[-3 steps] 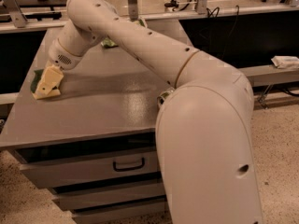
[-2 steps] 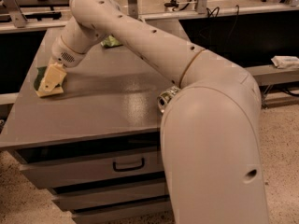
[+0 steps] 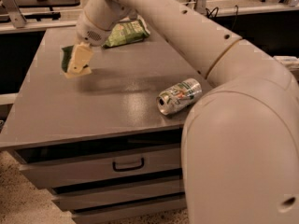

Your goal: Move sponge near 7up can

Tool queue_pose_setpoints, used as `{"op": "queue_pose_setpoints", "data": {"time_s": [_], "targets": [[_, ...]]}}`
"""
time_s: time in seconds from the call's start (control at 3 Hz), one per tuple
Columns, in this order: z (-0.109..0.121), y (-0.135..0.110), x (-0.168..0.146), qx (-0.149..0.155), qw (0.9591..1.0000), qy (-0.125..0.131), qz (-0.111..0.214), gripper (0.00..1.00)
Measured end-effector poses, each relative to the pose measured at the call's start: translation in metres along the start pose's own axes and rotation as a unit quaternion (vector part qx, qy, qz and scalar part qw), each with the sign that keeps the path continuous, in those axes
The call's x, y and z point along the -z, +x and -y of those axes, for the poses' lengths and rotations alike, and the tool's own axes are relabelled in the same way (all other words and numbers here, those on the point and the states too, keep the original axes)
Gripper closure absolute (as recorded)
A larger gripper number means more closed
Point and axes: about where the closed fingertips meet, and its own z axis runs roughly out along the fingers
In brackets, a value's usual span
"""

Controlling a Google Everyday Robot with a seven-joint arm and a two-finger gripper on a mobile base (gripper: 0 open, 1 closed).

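The sponge (image 3: pixel 66 59), dark green on top with pale yellow foam, hangs tilted a little above the left part of the grey table (image 3: pixel 107 115). My gripper (image 3: pixel 77 64) comes down from the white arm and is shut on the sponge. The 7up can (image 3: pixel 180 96), silver with a green-and-white label, lies on its side near the table's right front edge, well to the right of the sponge and apart from it.
A light-green crinkly snack bag (image 3: pixel 126 31) lies at the back of the table, behind the gripper. My large white arm (image 3: pixel 233 125) fills the right foreground and hides the table's right edge. Drawers with a handle (image 3: pixel 128 164) sit below the tabletop.
The gripper has lifted the sponge from the table's left edge and carried it right, toward the middle. My arm has moved aside, and the can now shows fully.
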Motion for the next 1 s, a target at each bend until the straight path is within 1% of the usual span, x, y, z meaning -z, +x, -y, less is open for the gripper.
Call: {"op": "queue_pose_setpoints", "data": {"time_s": [0.33, 0.67, 1.0], "targets": [[-0.006, 0.043, 0.045, 0.032, 0.9988, 0.009, -0.036, 1.0], [-0.02, 0.09, 0.076, 0.057, 0.9962, -0.001, -0.065, 1.0], [-0.036, 0.139, 0.102, 0.074, 0.9932, -0.022, -0.086, 1.0]]}}
